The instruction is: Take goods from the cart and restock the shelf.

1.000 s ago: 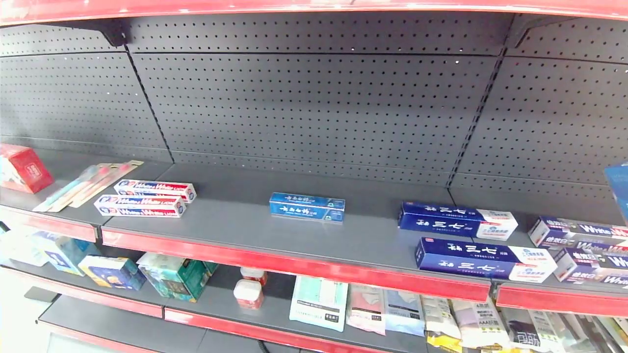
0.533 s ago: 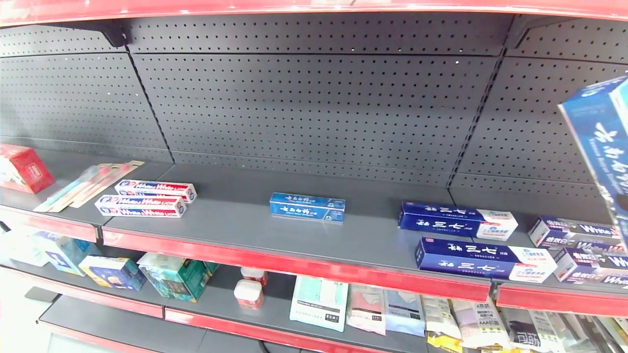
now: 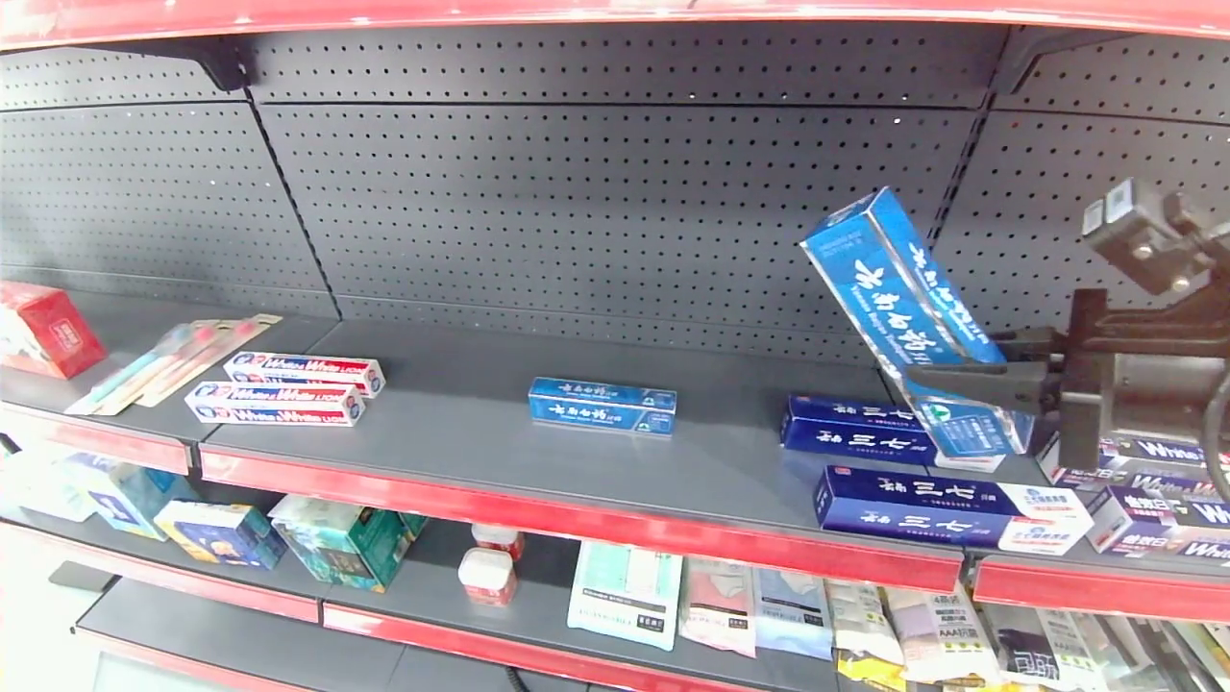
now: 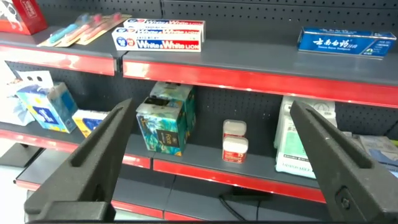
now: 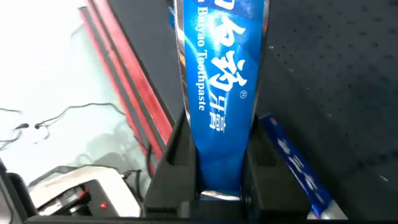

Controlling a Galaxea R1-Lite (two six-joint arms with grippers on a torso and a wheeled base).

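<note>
My right gripper point(image 3: 971, 384) is shut on a light-blue toothpaste box point(image 3: 908, 312), holding it by its lower end, tilted up and to the left above the dark-blue boxes point(image 3: 889, 432) on the grey shelf point(image 3: 461, 432). The same held box point(image 5: 221, 81) runs up from between the fingers in the right wrist view. A matching light-blue toothpaste box point(image 3: 602, 406) lies flat mid-shelf, also seen as the blue box point(image 4: 345, 42) in the left wrist view. My left gripper point(image 4: 217, 168) is open, low in front of the lower shelves, holding nothing.
Two white toothpaste boxes point(image 3: 288, 389), toothbrush packs point(image 3: 168, 360) and a red box point(image 3: 43, 332) lie at the shelf's left. More boxes point(image 3: 1143, 490) crowd the far right. Bare shelf lies on both sides of the flat blue box. Lower shelves hold tissue packs point(image 3: 346, 543) and small jars point(image 3: 487, 575).
The right arm has swung in from the right edge, carrying the light-blue box leftward to above the dark-blue boxes. The shelf goods have not moved.
</note>
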